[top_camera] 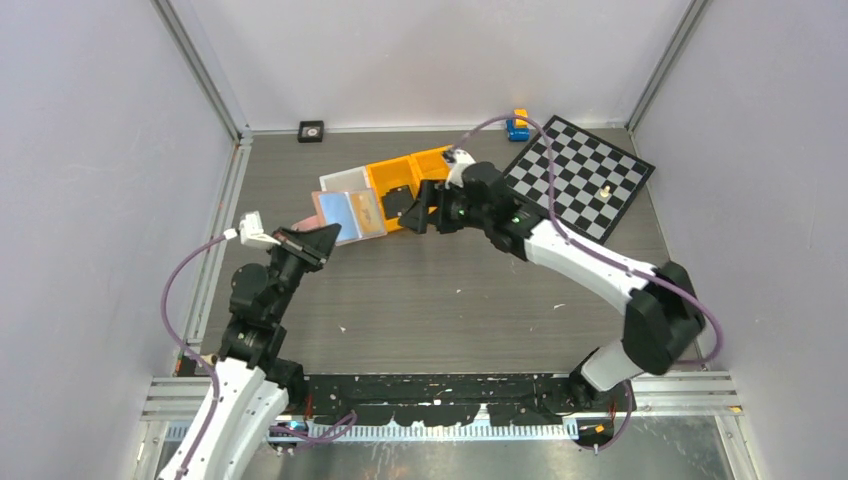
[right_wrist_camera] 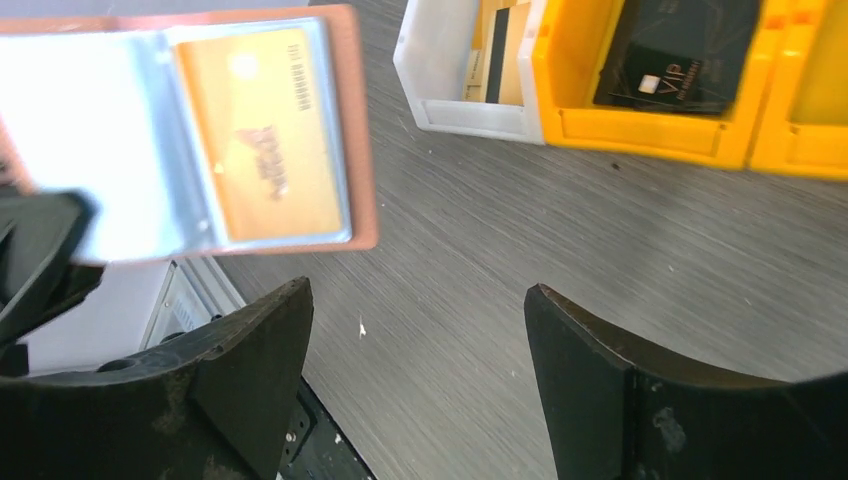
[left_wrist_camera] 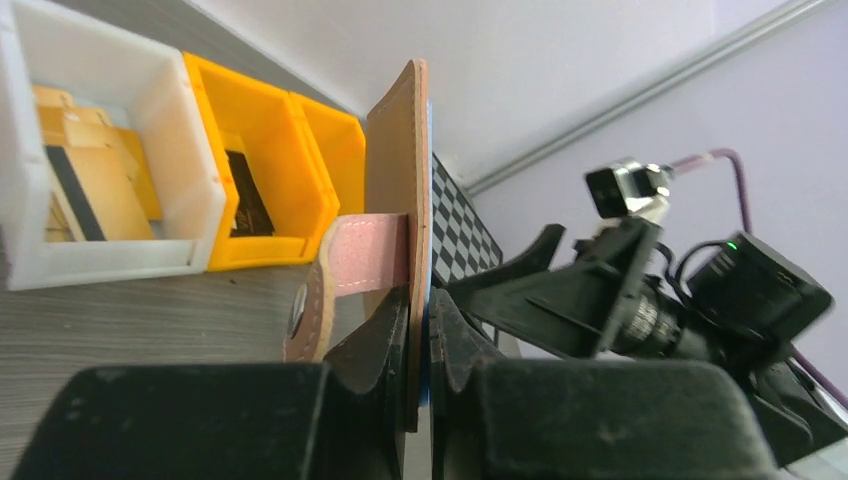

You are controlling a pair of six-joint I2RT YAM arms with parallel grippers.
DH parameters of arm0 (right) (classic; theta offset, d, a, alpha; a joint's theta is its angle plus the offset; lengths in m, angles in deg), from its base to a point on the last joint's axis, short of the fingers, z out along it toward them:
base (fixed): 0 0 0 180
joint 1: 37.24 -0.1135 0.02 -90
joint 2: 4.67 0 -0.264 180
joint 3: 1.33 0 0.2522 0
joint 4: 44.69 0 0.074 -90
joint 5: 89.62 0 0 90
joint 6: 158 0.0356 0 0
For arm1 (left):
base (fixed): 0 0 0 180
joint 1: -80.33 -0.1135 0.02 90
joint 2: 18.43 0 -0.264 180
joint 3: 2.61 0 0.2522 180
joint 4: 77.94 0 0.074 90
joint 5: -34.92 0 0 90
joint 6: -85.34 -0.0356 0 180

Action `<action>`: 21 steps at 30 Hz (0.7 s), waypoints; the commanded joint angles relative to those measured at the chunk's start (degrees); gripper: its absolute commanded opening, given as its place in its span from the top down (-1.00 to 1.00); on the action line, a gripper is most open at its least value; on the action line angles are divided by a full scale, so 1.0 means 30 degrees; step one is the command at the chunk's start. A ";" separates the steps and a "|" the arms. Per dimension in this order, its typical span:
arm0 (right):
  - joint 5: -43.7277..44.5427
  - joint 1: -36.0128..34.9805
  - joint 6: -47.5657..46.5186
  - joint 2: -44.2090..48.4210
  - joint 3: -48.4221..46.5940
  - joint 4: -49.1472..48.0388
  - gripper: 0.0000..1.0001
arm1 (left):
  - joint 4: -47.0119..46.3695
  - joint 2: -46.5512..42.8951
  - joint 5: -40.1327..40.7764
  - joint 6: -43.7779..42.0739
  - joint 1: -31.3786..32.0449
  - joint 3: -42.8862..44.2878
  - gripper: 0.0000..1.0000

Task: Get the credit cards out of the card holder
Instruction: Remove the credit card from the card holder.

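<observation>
My left gripper [left_wrist_camera: 420, 335] is shut on the edge of the open card holder [left_wrist_camera: 398, 190], holding it roughly flat above the table; its pink snap tab [left_wrist_camera: 350, 265] hangs to the left. In the top view the card holder [top_camera: 340, 212] faces up. In the right wrist view the card holder [right_wrist_camera: 355, 120] shows a gold credit card [right_wrist_camera: 265, 130] in its right clear pocket; the left pocket is glossy and looks empty. My right gripper [right_wrist_camera: 415, 310] is open and empty, a short way from the holder.
A white bin [right_wrist_camera: 430, 60] holds pale cards with a dark stripe [right_wrist_camera: 497, 45]. Beside it an orange bin [right_wrist_camera: 640, 130] holds a black VIP card [right_wrist_camera: 680, 50]. A chessboard [top_camera: 580, 180] lies at the back right. Grey walls enclose the table.
</observation>
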 commanded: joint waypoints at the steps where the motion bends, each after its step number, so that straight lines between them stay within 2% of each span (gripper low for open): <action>1: 0.1646 0.0133 0.0688 0.3143 0.3413 -0.2670 -0.65 | -0.4250 0.2498 -0.2157 0.1836 -0.0005 0.0594 1.00; 6: 0.2978 0.0323 0.1931 0.5546 0.7213 -0.5019 -0.68 | -0.6099 0.6368 -0.2334 0.1337 0.0677 0.1305 1.00; 10: 0.4253 0.0528 0.2443 0.6611 0.9866 -0.7351 -0.67 | -0.7708 0.9022 -0.3989 0.1795 0.0843 0.1443 1.00; 14: 0.4704 0.1090 0.2726 0.6987 1.0628 -0.7950 -0.67 | -0.9461 1.0210 -0.4470 0.1239 0.1217 0.1152 1.00; 17: 0.4694 0.1221 0.3033 0.7045 1.1226 -0.8818 -0.65 | -1.1995 1.0869 -0.5072 0.1096 0.1580 0.0612 1.00; 21: 0.4433 0.1466 0.3311 0.6729 1.1256 -0.8857 -0.62 | -1.3889 1.1061 -0.4611 0.0865 0.1756 -0.0177 1.00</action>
